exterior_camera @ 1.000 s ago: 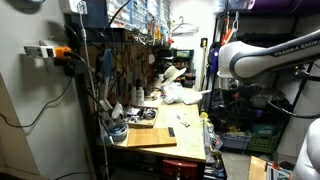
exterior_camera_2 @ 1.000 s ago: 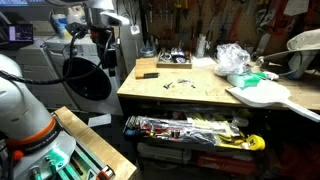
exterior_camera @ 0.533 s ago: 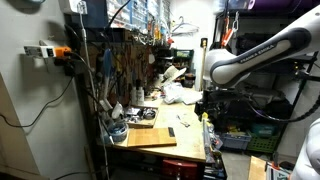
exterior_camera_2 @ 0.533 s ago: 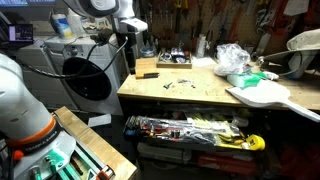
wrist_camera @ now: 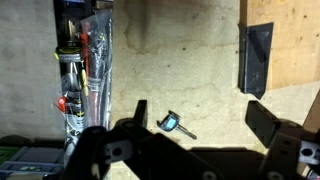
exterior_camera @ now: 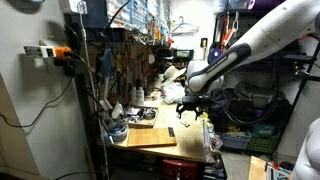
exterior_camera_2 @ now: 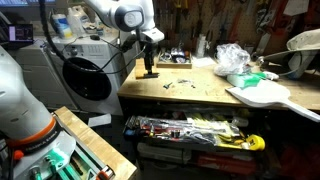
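My gripper (wrist_camera: pixel 200 125) is open and empty, jaws spread wide, hanging above the workbench top (wrist_camera: pixel 190 50). A small blue-headed key-like tool (wrist_camera: pixel 172 123) lies on the bench just below, between the fingers and closer to the left one (wrist_camera: pixel 135 112). A flat dark rectangular block (wrist_camera: pixel 256 58) lies at the edge of a wooden board (wrist_camera: pixel 295 40). In both exterior views the gripper (exterior_camera: pixel 185 108) (exterior_camera_2: pixel 150 58) hovers over the bench end, near the dark block (exterior_camera_2: pixel 147 73).
An open drawer full of tools (exterior_camera_2: pixel 190 128) sticks out under the bench front. A crumpled plastic bag (exterior_camera_2: pixel 232 57) and a white guitar-shaped board (exterior_camera_2: pixel 262 95) lie further along. Tools hang on the back wall (exterior_camera: pixel 130 60). A round-fronted machine (exterior_camera_2: pixel 85 78) stands beside the bench.
The arm has swung from beside the bench to over it and come down, bringing the gripper close above the bench end by the dark block.
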`<state>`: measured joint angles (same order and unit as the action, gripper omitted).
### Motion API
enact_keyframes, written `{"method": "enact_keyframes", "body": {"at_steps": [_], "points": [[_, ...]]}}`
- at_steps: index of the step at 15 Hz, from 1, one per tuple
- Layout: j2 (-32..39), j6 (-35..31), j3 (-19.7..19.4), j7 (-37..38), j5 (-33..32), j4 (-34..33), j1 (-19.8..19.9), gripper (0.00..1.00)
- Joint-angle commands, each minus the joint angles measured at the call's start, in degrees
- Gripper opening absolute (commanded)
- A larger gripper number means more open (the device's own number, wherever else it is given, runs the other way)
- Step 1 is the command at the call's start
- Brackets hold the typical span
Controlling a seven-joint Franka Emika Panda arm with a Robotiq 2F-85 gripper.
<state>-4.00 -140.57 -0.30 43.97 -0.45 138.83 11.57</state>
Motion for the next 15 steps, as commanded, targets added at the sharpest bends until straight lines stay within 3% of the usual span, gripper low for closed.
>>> {"method": "enact_keyframes", "body": {"at_steps": [1,5,6,12,15], "points": [[8.6,-2.5,-1.4,-0.4,0.9,-6.2,-2.7,1.0],[13.6,-3.8,-1.4,-2.9,1.7,-10.3,-5.8,1.0],[10.7,-2.4,-2.4,-1.7,0.8,-8.1,-5.9,1.0],[13.2,-2.8,-2.5,-1.9,1.1,-10.4,-7.1,1.0],[15.6,-6.1,-3.8,-0.4,-1.4,-12.1,-8.0,1.0]]}}
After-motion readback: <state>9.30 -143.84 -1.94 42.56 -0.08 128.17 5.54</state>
